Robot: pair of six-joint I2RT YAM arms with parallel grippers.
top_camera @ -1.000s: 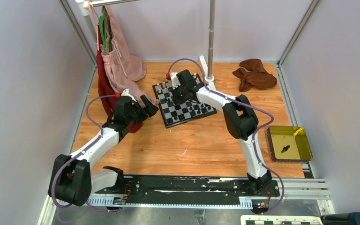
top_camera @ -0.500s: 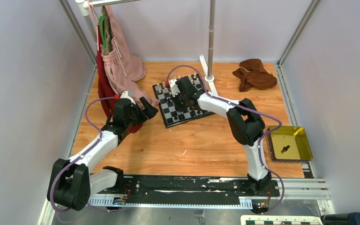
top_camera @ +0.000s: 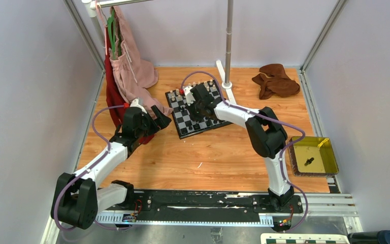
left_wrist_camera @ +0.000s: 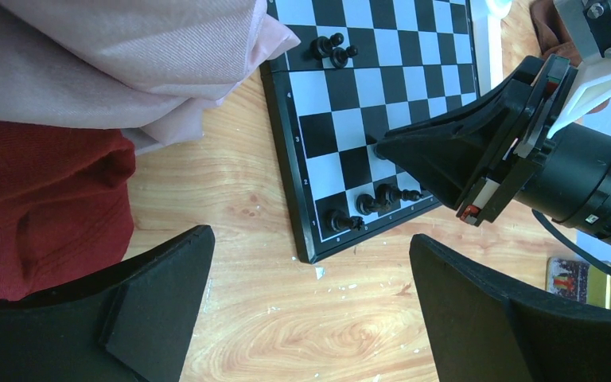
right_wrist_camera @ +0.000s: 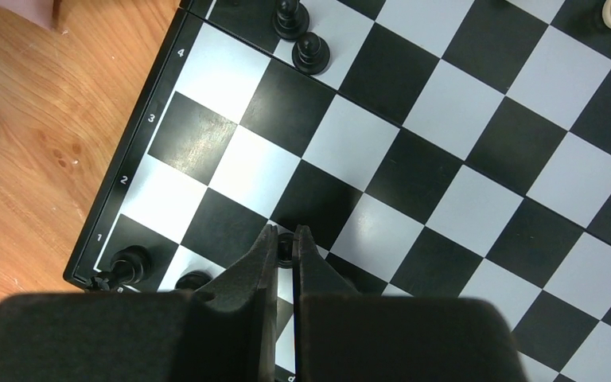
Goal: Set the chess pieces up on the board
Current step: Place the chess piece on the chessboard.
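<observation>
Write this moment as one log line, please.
right gripper: shut on black piece, over board | left gripper: open, empty, beside board

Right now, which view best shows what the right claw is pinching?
Right wrist: the right claw is shut on a small black chess piece over the board. Left wrist shows only the claw's side, its tip at the board; top external hides the piece beneath the claw.

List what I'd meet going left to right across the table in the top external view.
Pink garment → board → brown cloth → yellow tray. Left out: the left gripper, overlapping the garment, and the right gripper, over the board.
</observation>
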